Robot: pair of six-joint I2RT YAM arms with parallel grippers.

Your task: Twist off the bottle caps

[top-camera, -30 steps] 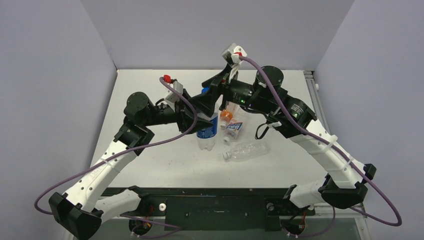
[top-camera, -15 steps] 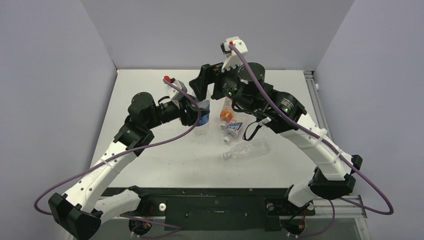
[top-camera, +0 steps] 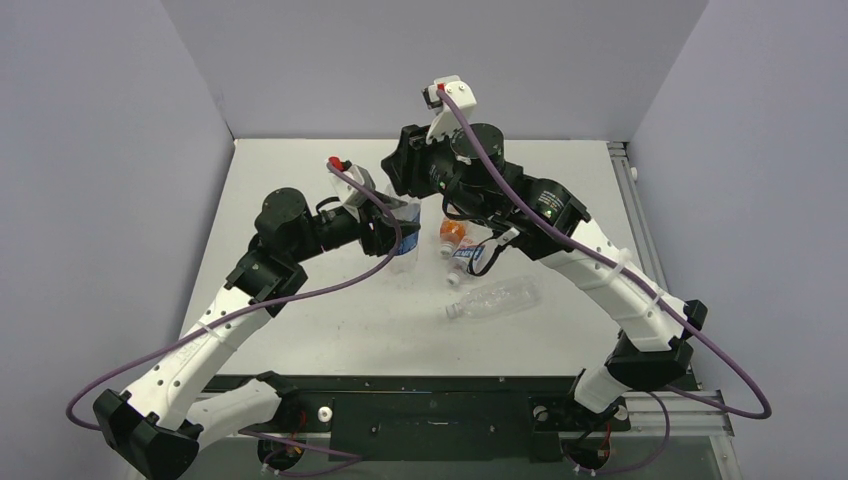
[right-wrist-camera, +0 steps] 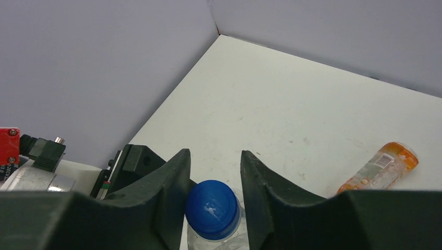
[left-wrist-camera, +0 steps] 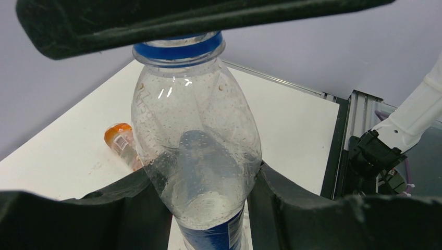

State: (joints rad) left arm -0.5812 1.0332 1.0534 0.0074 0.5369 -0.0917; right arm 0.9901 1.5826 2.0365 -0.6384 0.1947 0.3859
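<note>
A clear bottle with a blue label [left-wrist-camera: 198,156] stands upright, and my left gripper [left-wrist-camera: 206,192] is shut on its body just above the label. Its blue cap [right-wrist-camera: 212,202] sits between the fingers of my right gripper [right-wrist-camera: 215,161], which comes down from above and is closing on it. In the top view the right gripper [top-camera: 405,185] hides the cap and the left gripper [top-camera: 393,235] holds the bottle [top-camera: 407,250]. To the right lie an orange bottle [top-camera: 452,234], a short bottle with a blue-white label [top-camera: 468,259] and a plain bottle [top-camera: 497,299].
The three loose bottles lie on their sides just right of the held one. The plain bottle's pale cap [top-camera: 454,311] points left. Purple walls close the table at the back and left. A metal rail [top-camera: 628,190] runs along the right edge.
The right arm swung left and came down over the bottle's top, and its jaws closed in on the blue cap. The left gripper carried the bottle slightly farther back.
</note>
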